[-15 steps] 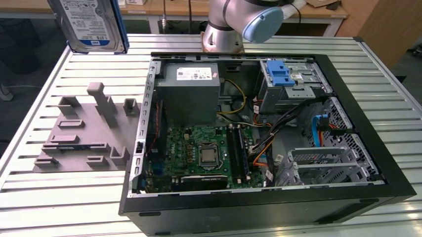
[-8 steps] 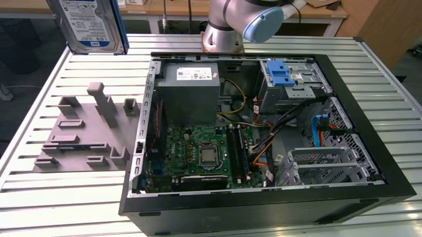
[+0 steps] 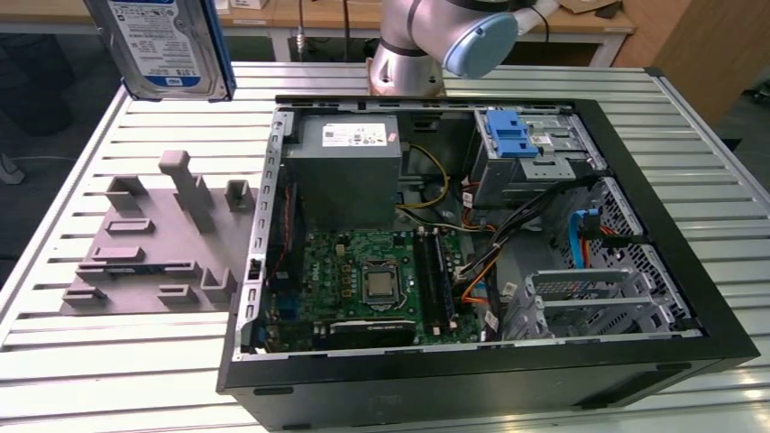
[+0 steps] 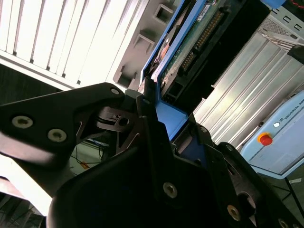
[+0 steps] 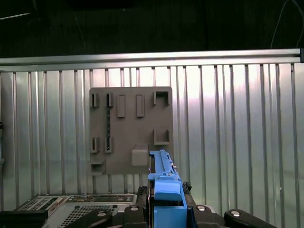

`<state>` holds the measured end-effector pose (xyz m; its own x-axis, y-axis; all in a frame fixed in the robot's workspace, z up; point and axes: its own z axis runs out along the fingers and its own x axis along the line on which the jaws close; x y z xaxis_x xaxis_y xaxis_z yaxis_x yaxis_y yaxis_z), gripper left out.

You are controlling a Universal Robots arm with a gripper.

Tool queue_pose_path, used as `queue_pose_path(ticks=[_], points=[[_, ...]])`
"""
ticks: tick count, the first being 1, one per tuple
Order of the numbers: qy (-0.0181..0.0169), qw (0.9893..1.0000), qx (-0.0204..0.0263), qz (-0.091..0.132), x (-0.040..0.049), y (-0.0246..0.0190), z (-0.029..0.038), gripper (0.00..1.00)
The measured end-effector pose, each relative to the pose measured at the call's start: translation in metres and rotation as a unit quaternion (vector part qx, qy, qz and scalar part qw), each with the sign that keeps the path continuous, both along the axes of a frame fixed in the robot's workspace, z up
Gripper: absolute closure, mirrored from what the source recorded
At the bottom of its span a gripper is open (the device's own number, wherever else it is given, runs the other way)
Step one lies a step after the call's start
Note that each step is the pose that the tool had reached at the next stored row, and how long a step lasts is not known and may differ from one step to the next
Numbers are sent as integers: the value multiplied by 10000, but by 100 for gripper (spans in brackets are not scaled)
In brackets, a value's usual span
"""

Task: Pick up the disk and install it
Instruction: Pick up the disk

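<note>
- Black jaws, closest to the lens in both wrist views, are seen clamped on the blue carrier edge of the disk (image 5: 164, 175); its green circuit-board underside is shown in the second wrist view.
- In the exterior view the disk (image 3: 162, 45) is held in the air, label outward, at about 11 o'clock from the open computer case (image 3: 481, 370).
- On the ribbed bench (image 3: 121, 379), a grey fixture plate (image 3: 144, 244) is laid at 9 o'clock from the case, apart from the disk.
- Inside the case, a drive cage (image 3: 536, 158) with a blue latch (image 3: 511, 135) is seen at 1 o'clock, a grey power supply (image 3: 343, 176) at 11 o'clock and a green motherboard (image 3: 373, 280) at 7 o'clock.
- The robot arm (image 3: 445, 36) is mounted at 12 o'clock behind the case.
</note>
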<state>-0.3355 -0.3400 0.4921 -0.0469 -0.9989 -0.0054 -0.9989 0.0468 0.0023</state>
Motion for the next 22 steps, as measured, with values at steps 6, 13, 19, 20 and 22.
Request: queue_pose_path(ticks=[6, 13, 19, 20, 22], points=[[0, 10000, 0, 0, 28, 0, 0, 64], [-1, 10000, 0, 0, 51, 0, -1, 64], [0, 10000, 0, 0, 68, 0, 0, 64], [0, 10000, 0, 0, 71, 0, 0, 64], [-1, 10000, 0, 0, 76, 0, -1, 64]])
